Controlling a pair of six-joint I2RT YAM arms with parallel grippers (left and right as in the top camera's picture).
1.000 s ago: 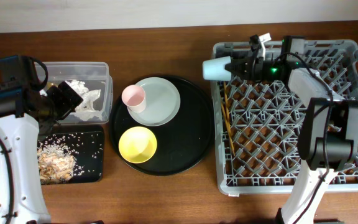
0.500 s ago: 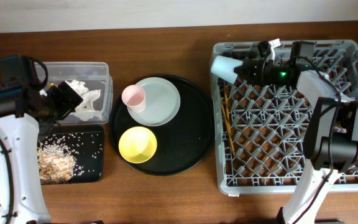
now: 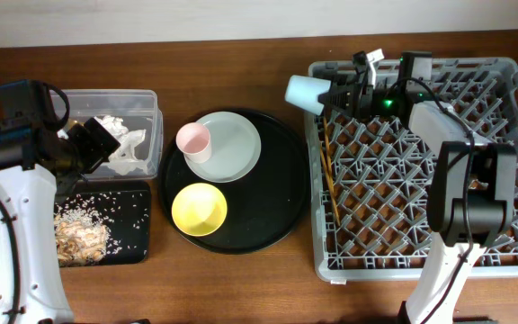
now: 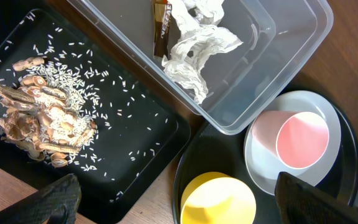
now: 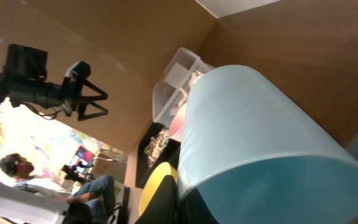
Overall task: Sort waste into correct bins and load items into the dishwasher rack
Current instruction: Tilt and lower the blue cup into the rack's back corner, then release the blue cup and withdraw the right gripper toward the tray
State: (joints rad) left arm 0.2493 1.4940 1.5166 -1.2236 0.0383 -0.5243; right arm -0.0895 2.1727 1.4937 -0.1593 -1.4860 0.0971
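Observation:
My right gripper point(image 3: 333, 95) is shut on the light-blue cup point(image 3: 305, 92), holding it on its side over the far-left corner of the grey dishwasher rack point(image 3: 421, 263). That cup point(image 5: 253, 143) fills the lower right of the right wrist view. Wooden chopsticks point(image 3: 328, 171) lie in the rack's left side. The pink cup point(image 3: 193, 141) stands on the grey plate point(image 3: 234, 148), with the yellow bowl point(image 3: 199, 209) in front. My left gripper point(image 3: 93, 144) hangs open above the bins, holding nothing. The clear tub point(image 4: 278, 43) holds white tissue point(image 4: 194, 50) and a brown wrapper point(image 4: 161, 28). Food scraps point(image 4: 39, 124) and rice lie in the flat black tray point(image 4: 142, 124).
The plate, pink cup and bowl sit on a round black tray point(image 3: 272, 193) between the bins and the rack. Bare wooden table point(image 3: 241, 288) runs along the front. The rack's pegs point(image 3: 394, 207) stand empty across most of its area.
The right gripper carried the light-blue cup a little right over the rack's corner, then back left and slightly up. The left arm has not moved.

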